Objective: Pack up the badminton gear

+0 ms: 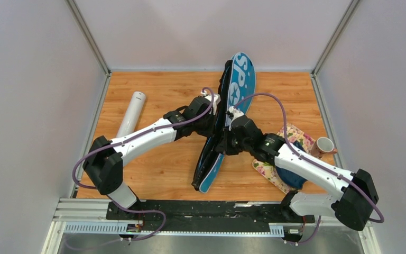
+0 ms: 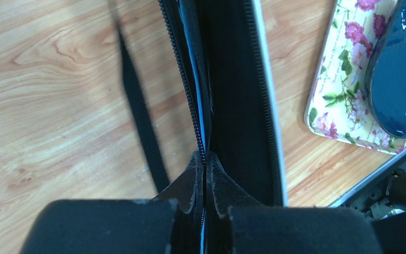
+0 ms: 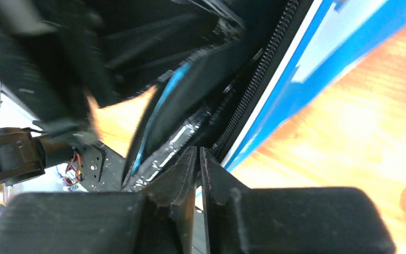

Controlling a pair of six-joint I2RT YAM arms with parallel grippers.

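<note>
Farthest left, the long white tube (image 1: pixel 131 114) lies on the wooden counter (image 1: pixel 158 169), its near end right beside the left arm. Next, the left end effector (image 2: pixel 205 165) is clamped on a black zipper edge of the blue "SPORT" cover (image 1: pixel 241 79), which runs diagonally across the counter's middle with its zipper open. Just right of it, the right end effector (image 3: pixel 198 156) pinches the cover's zippered edge, fingers nearly together. Rightmost lie the floral tray (image 1: pixel 296 137), the dark blue shell-shaped object (image 1: pixel 293 180) on it, and a cup (image 1: pixel 323 144).
</note>
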